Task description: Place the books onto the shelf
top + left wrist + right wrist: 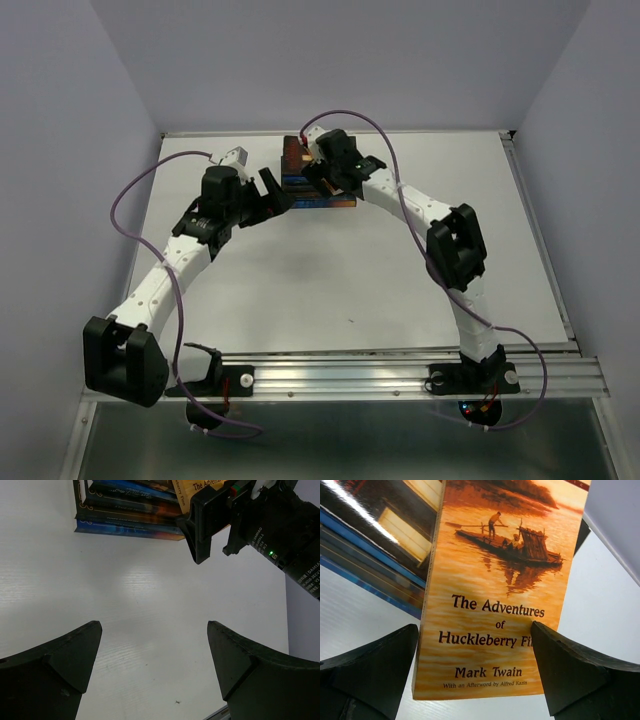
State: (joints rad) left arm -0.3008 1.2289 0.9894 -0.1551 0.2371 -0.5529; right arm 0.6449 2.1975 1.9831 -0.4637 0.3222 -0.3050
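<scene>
Top external view: two white YAM arms reached toward the far centre of a white table; the left gripper stood at upper centre-left, the right gripper just beside it at upper centre, both at a small stack of books; shelf structure, if any, hidden behind the arms, so I could not tell whether the stack already sat on a shelf.

Left wrist view: left gripper wide apart, nothing between its fingers, only bare table below; the stack of blue-spined books at the upper left of the frame; right gripper at upper centre-right, against an orange paperback.

Right wrist view: right gripper spread wide, one finger at either lower corner of the frame; "The Adventures of Huckleberry Finn" paperback filled the centre, tilted, leaning on the blue stack at left; whether the right finger touched the cover edge, I could not tell; no clamp evident.

Step in hand, as a judgement: handling of the Huckleberry Finn paperback at the stack, either about to be grasped or just set down; the scene fits both.

Count: arms, two; grippers, two; orange paperback, one; blue-spined books, about four visible spines in the left wrist view, exact number uncertain.
</scene>
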